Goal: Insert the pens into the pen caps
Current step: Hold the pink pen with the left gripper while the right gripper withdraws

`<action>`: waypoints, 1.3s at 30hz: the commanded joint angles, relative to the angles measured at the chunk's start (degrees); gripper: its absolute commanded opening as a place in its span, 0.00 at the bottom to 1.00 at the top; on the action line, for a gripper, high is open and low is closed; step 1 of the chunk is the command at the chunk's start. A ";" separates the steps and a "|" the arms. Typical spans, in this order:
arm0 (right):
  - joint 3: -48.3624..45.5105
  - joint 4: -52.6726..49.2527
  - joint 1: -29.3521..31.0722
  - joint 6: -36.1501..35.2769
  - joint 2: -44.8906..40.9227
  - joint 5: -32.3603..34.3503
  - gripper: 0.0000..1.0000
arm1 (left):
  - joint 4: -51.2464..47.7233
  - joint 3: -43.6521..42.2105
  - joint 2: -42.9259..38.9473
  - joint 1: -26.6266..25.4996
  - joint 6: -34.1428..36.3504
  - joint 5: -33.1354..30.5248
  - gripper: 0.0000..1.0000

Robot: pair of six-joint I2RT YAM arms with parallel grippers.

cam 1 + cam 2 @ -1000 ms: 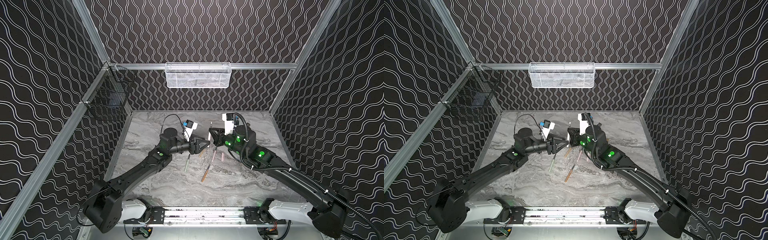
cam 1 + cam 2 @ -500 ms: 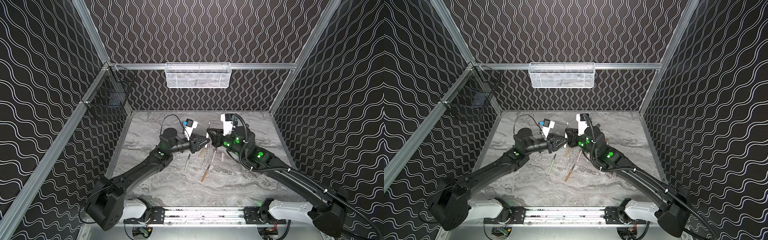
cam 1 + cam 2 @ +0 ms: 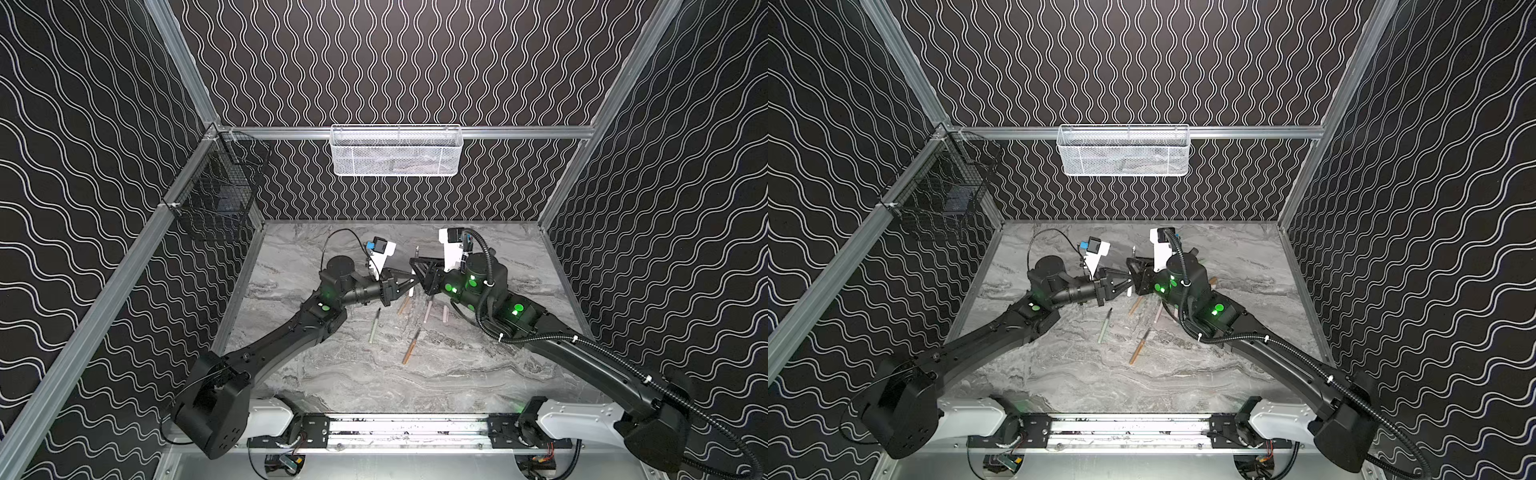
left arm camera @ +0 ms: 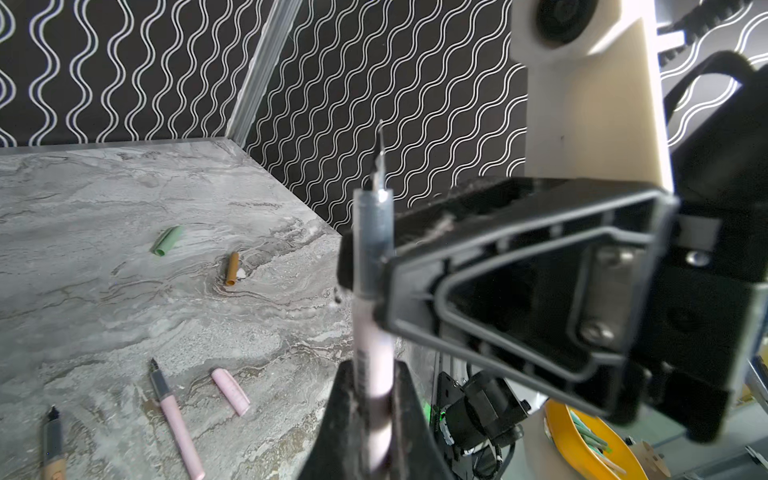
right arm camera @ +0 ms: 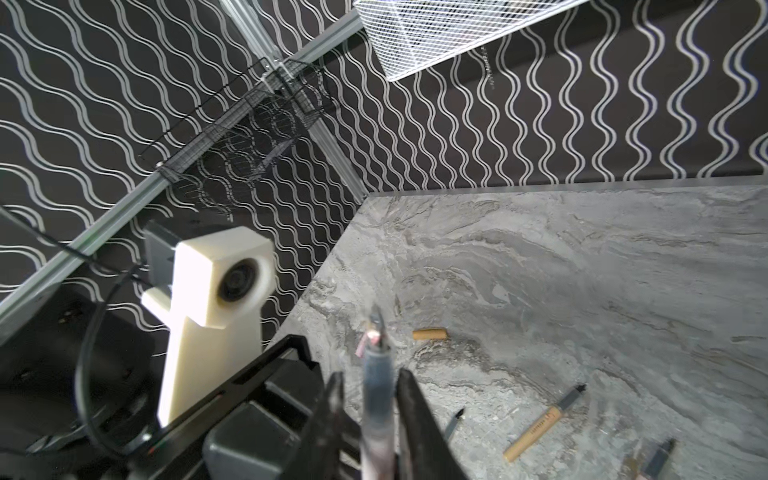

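Black walls (image 3: 395,62) with white wavy lines close in a grey marbled table (image 3: 332,382). A white mesh basket (image 3: 397,151) hangs on the back rail and a black wire basket (image 3: 216,199) on the left wall.

We find no brand that we can read. A tan pen (image 5: 540,424) lying on the table bears dark print along its barrel. The pink pen (image 4: 372,361) carries fine print just above the fingers (image 4: 338,415) of the left gripper (image 3: 406,284). Both are too small to make out.

The left gripper is closed tight on the pink pen's barrel and holds it upright above the middle of the table, nib up. The right gripper (image 5: 370,399) sits around the same pen's grey grip section, nearer the nib. Its fingers (image 5: 409,399) are parted a little, with a sliver of gap on each side of the pen, so we see no clamp there.

On the table a second pink pen (image 4: 176,419) lies just beside a pink cap (image 4: 231,391). Farther off are a tan cap (image 4: 232,268) and a green cap (image 4: 167,241), apart from each other. In a top view a green pen (image 3: 375,326) lies on the table near the left gripper.
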 commanded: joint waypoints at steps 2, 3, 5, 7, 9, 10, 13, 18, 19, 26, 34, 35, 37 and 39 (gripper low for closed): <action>0.90 -0.61 0.12 0.75 -1.60 -0.87 0.32 | 0.39 0.37 -0.61 0.02 2.03 -1.32 0.00; 0.73 -0.79 0.12 0.72 -2.27 -0.97 0.34 | -0.63 0.68 -0.79 0.02 3.03 -1.51 0.00; 0.88 -2.10 0.13 0.57 -3.53 -0.69 0.37 | -3.10 1.27 -1.32 0.01 4.95 -2.76 0.00; 0.79 -4.34 0.08 0.80 -5.45 1.09 0.40 | -5.44 1.42 -2.33 0.06 7.26 -5.38 0.00; -0.60 -5.69 0.13 -0.24 -7.82 5.09 0.43 | -7.67 1.47 -3.75 0.01 9.72 -9.65 0.00; -1.85 -6.24 -0.04 -1.47 -9.24 7.03 0.47 | -9.53 1.95 -4.64 0.05 11.10 -12.16 0.00; -4.28 -11.37 -0.62 -2.65 -11.65 16.12 0.43 | -12.34 3.66 -7.36 -0.24 13.91 -17.94 0.00; -9.30 -18.83 -11.29 1.85 -12.70 8.35 0.39 | -14.80 7.82 -9.06 -2.53 22.42 -23.57 0.00; -10.16 -19.32 -14.73 2.41 -11.93 2.80 0.38 | -15.79 8.33 -8.81 -2.72 23.57 -24.35 0.00; -10.64 -23.71 -21.45 1.29 3.73 -9.19 0.34 | -13.88 3.52 -9.76 -3.50 16.39 -27.67 0.00; -9.38 -22.01 -23.23 0.44 17.26 -9.57 0.23 | -21.34 5.29 -10.48 -7.81 12.79 -31.53 0.00; -9.26 -21.70 -23.27 0.22 18.21 -9.64 0.23 | -21.24 5.21 -10.19 -8.41 12.35 -30.97 0.00; -9.01 -21.35 -23.60 -0.25 19.84 -10.25 0.24 | -21.76 5.58 -9.81 -9.57 12.78 -30.47 0.00; -8.91 -20.59 -23.75 -0.49 21.05 -10.48 0.26 | -22.33 6.02 -9.57 -10.73 13.87 -30.12 0.00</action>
